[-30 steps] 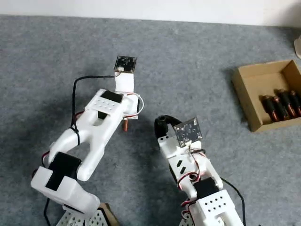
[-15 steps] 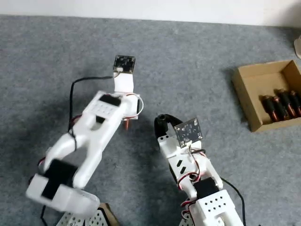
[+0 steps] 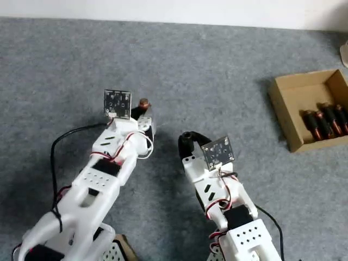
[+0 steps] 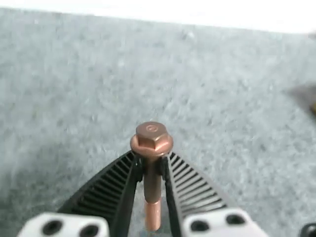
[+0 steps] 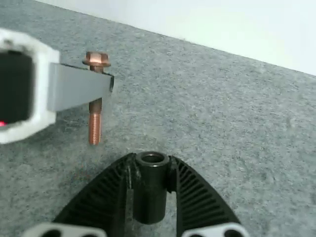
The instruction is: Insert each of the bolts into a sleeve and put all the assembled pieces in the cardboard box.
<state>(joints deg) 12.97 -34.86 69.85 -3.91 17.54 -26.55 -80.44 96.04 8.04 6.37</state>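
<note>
My left gripper (image 4: 152, 173) is shut on a copper bolt (image 4: 151, 168), held upright with its hex head up; the bolt (image 3: 144, 103) is lifted off the carpet. The right gripper (image 5: 150, 190) is shut on a black sleeve (image 5: 150, 192) whose open bore faces up. From the right wrist view the bolt (image 5: 95, 96) hangs in the left gripper's fingers (image 5: 79, 89) a little beyond the sleeve and off to one side of it. The sleeve (image 3: 187, 144) sits at the tip of the right arm. The cardboard box (image 3: 288, 100) lies far right with several assembled pieces (image 3: 325, 120) inside.
Grey carpet covers the table, with open floor between the arms and the box. A white wall edge (image 3: 174, 11) runs along the back. Perforated base plates (image 3: 95, 251) sit at the near edge.
The left arm has swung and turned, lifting the bolt from a low, hanging position to upright further back. The right arm with the sleeve has kept still.
</note>
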